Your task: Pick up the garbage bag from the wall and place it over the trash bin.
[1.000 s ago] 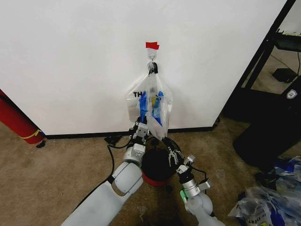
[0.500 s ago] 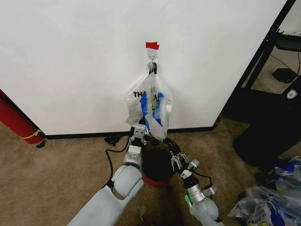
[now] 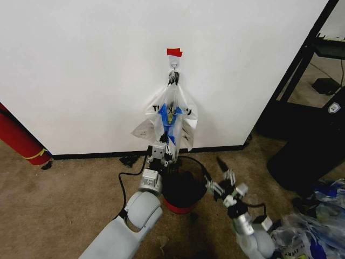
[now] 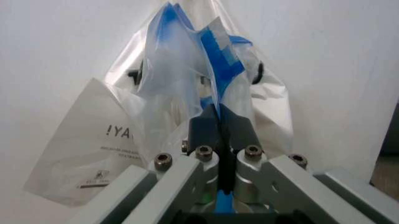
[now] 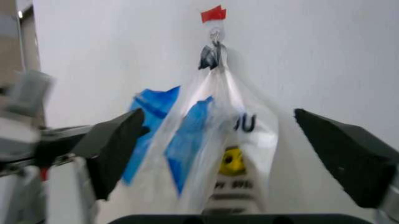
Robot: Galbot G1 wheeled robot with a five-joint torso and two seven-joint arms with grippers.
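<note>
The garbage bag (image 3: pixel 173 114), translucent white with blue strips, hangs from a hook on the wall. My left gripper (image 3: pixel 161 153) is just above the trash bin's rim and is shut on the bag's lower end. In the left wrist view the dark fingers (image 4: pixel 206 128) pinch a blue strip of the bag (image 4: pixel 187 79). The trash bin (image 3: pixel 183 190), dark-walled with a red base, stands on the carpet directly under the bag. My right gripper (image 3: pixel 220 176) hovers open to the right of the bin, apart from it. Its view looks at the bag (image 5: pixel 215 140) between spread fingers (image 5: pixel 115 144).
A second white bag with black lettering (image 3: pixel 143 129) hangs behind on the same hook, under red tape (image 3: pixel 174 52). A red cylinder (image 3: pixel 19 139) leans at the left. A large black box (image 3: pixel 310 148) and a pile of plastic bags (image 3: pixel 304 232) lie on the right.
My right gripper has pulled back to the right, away from the bag and bin. The bag's lower part has spread out sideways. The left gripper sits slightly higher, still on the bag.
</note>
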